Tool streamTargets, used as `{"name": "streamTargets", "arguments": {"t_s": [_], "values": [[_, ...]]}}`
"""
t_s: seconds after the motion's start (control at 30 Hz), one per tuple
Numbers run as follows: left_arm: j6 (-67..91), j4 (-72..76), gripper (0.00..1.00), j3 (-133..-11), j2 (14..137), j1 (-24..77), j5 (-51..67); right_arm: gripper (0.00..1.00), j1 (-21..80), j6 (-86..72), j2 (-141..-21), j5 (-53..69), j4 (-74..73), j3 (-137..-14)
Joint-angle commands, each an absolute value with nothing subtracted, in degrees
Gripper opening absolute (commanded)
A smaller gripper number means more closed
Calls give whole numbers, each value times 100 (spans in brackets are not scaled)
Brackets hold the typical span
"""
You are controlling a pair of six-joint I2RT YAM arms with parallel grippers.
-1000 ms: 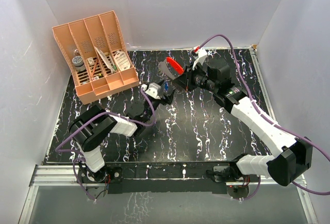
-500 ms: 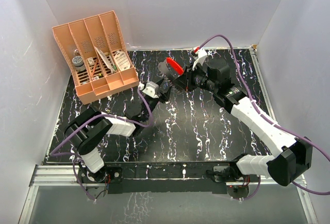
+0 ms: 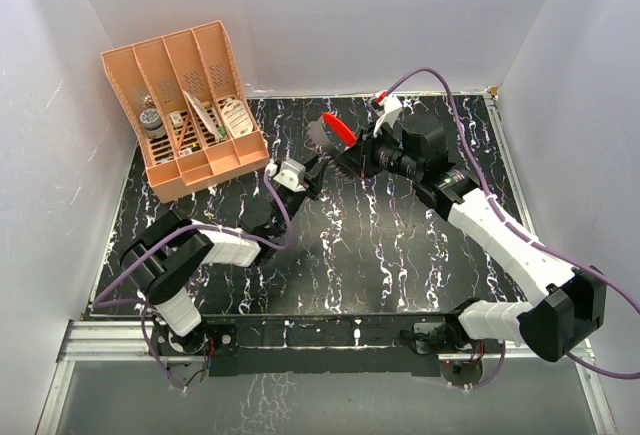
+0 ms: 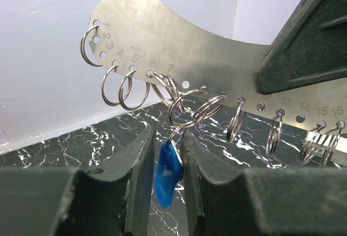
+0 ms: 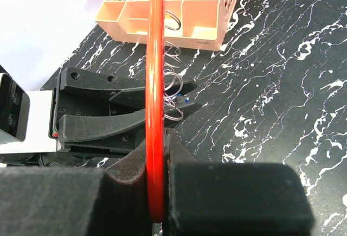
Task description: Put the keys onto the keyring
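My right gripper (image 3: 352, 155) (image 5: 165, 138) is shut on the keyring's red side (image 5: 155, 78) and holds the keyring (image 3: 335, 130) in the air above the middle of the mat. Its pale metal plate (image 4: 217, 57) carries numbered holes with several wire split rings. The key (image 4: 167, 173), with its blue head, hangs from one of those rings (image 4: 198, 111). It sits between the fingers of my left gripper (image 3: 312, 167) (image 4: 169, 138), whose jaws stand close against both sides of the blue head. In the right wrist view the key (image 5: 186, 99) shows only as a blue speck.
An orange desk organizer (image 3: 190, 105) (image 5: 179, 8) holding small items stands at the back left of the black marbled mat (image 3: 400, 245). White walls close in the back and both sides.
My left gripper's jaws have narrowed around the blue key head, and the wrist has shifted slightly left under the keyring. The right arm has held still.
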State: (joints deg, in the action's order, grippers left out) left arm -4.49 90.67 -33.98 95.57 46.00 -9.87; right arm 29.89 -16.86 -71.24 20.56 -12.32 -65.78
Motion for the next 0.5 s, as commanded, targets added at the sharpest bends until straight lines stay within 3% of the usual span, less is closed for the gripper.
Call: {"name": "streamTargets", "arguments": {"t_s": [0.0,0.47], "values": [[-596,10222,22,-3360,9245,4637,-887,0,2971,-1601,-6900,1966,-1072,-6606],[-920,10222,17,-3246,9158,4633,-931,0,2971,-1206,-6959,1701,-1795,-6812]]}}
